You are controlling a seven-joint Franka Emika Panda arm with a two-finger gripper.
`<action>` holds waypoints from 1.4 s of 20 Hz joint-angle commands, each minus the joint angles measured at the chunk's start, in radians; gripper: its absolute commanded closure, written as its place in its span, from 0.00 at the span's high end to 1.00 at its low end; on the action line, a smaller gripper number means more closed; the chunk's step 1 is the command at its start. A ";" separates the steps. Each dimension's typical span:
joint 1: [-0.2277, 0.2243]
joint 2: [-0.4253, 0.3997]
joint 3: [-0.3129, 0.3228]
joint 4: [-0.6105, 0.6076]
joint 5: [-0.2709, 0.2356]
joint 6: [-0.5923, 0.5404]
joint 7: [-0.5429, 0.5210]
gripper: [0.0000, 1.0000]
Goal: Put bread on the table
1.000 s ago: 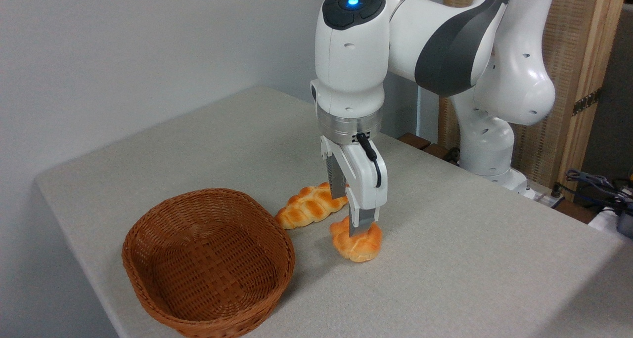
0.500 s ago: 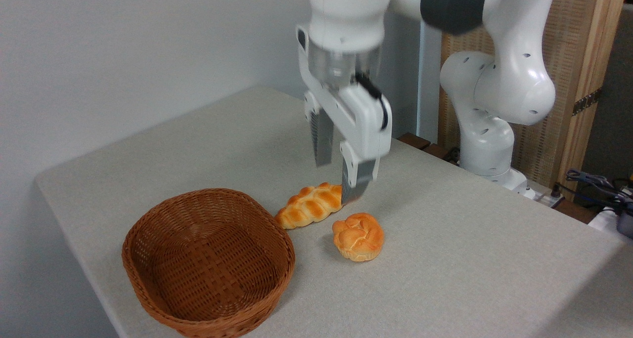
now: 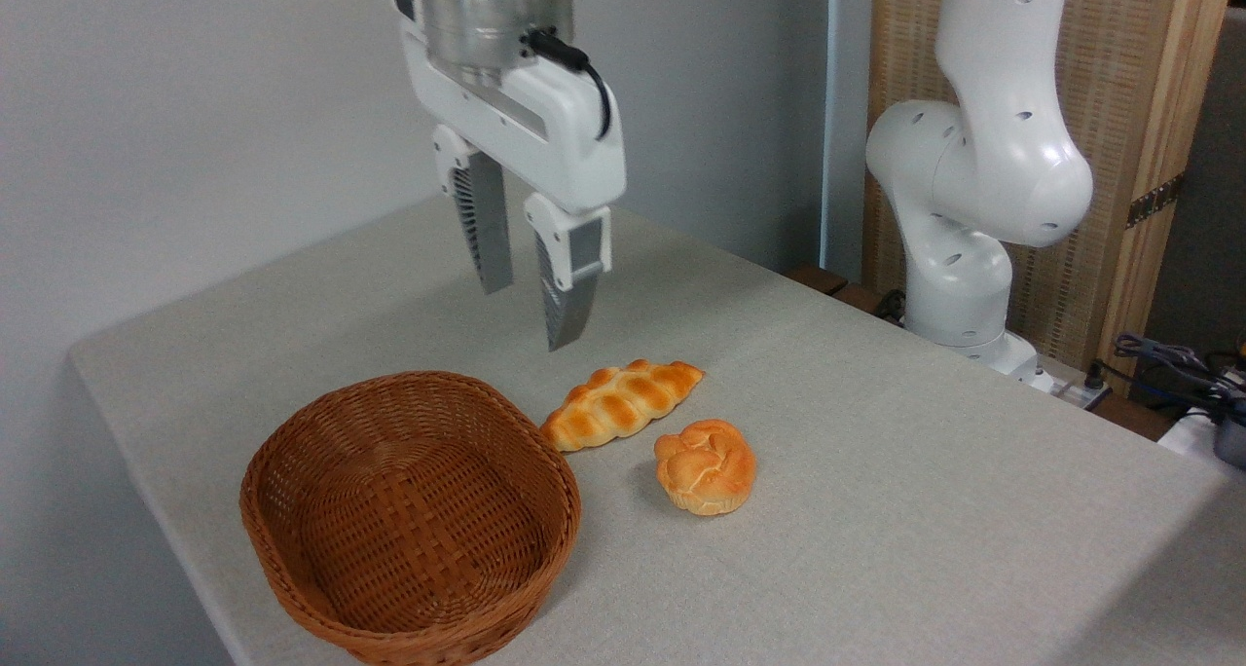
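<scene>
The bread [image 3: 706, 469] is seen set down on the desk [image 3: 925, 510] at lower centre, while the gripper [image 3: 531, 291], parted and empty, is held high above, so the task is judged done.

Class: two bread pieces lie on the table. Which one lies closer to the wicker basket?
The long braided golden loaf; its end nearly reaches the brown wicker basket. The small round knotted bun sits farther right.

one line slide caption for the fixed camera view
Open gripper hovers away from round bread resting on the table.
</scene>
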 commanded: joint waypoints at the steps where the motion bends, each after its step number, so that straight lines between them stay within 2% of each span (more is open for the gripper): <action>1: -0.003 0.018 -0.044 0.046 0.061 -0.040 -0.061 1.00; 2: -0.003 0.019 -0.055 0.046 0.078 -0.040 -0.068 1.00; 7: -0.003 0.022 -0.082 0.044 0.095 -0.040 -0.113 1.00; 9: 0.003 0.027 -0.116 0.041 0.119 -0.039 -0.140 1.00; 12: 0.005 0.027 -0.128 0.038 0.122 -0.039 -0.147 1.00; 14: 0.025 0.027 -0.147 0.038 0.122 -0.039 -0.145 1.00; 28: 0.032 0.027 -0.122 0.047 0.124 -0.039 -0.130 1.00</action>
